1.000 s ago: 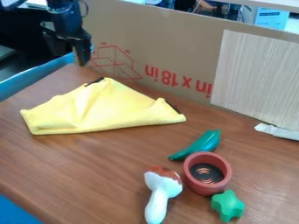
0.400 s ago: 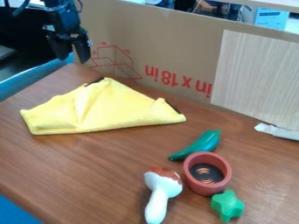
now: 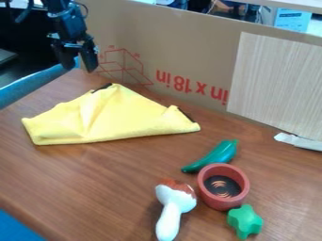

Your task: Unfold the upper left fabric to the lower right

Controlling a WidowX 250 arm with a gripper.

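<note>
a brown wooden desk [image 3: 82, 188] spreads below a tall cardboard sheet [image 3: 170, 42]. the yellow cloth [image 3: 125, 117] lies folded on the desk's upper left part. the black gripper [image 3: 78, 69] hangs at the upper left, beyond the cloth and apart from it, its fingers parted. at the lower right are a white and brown toy mushroom [image 3: 176, 197], then a red pot [image 3: 220, 200] between a green pepper [image 3: 220, 154] and a green star [image 3: 245, 220].

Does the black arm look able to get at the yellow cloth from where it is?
Probably yes. Its fingers hang apart, up beyond the cloth's far side, with nothing seeming to stand between. The pepper, pot and mushroom lie nearer the camera, out of the way.
</note>
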